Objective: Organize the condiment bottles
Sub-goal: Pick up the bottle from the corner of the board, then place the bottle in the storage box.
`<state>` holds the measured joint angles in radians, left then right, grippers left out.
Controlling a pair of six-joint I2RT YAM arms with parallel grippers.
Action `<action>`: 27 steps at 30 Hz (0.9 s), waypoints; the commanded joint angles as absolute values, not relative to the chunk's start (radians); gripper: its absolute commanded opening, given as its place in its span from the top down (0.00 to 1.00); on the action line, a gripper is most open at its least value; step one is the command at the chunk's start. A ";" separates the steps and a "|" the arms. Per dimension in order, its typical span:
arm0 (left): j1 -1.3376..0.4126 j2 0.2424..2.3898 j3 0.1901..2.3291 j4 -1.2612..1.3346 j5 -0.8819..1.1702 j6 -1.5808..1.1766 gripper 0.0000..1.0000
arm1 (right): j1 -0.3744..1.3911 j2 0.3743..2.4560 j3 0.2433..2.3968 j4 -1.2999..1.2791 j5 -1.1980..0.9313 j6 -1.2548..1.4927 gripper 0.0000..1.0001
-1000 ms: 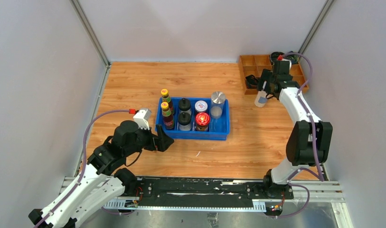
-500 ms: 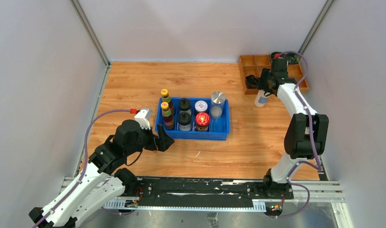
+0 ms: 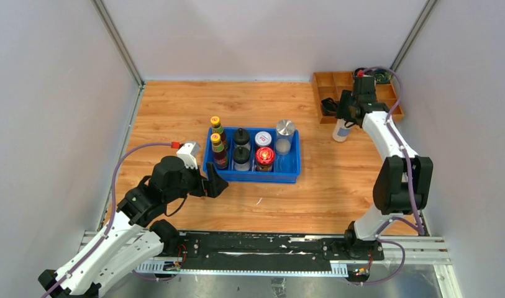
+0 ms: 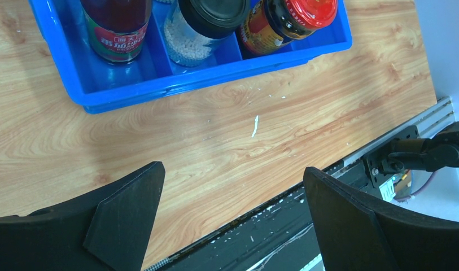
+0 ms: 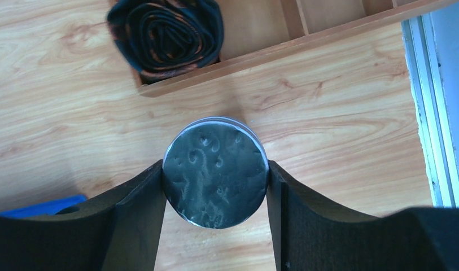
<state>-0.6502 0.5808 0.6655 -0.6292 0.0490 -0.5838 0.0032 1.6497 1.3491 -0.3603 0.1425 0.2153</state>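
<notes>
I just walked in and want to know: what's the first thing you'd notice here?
A bright blue tray in the middle of the table, packed with bottles, one a red-lidded jar. At the far right, the right hand squeezes a silver-lidded jar beside a wooden tray.

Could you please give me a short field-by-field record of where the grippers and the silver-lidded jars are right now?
Left gripper: open, empty, over the table by the near-left corner of the blue bin
Right gripper: shut on silver-lidded jar, upright beside the wooden tray, outside the bin
Other silver-lidded jar: in the bin's far-right compartment
Near-right compartment: looks empty
</notes>
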 commanded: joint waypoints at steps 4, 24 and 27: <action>-0.657 0.579 0.664 -0.624 0.053 -0.580 0.00 | 0.090 1.451 1.377 -0.427 0.178 0.173 0.51; -0.657 0.584 0.675 -0.626 0.058 -0.580 0.00 | 0.445 0.940 1.204 -0.791 0.262 0.199 0.51; -0.657 0.585 0.677 -0.626 0.057 -0.579 0.00 | 0.490 0.885 1.181 -0.834 0.247 0.217 0.51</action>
<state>-0.6502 0.5812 0.6655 -0.6300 0.0494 -0.5838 0.4316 0.9546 1.2053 -0.7578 0.2348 0.1867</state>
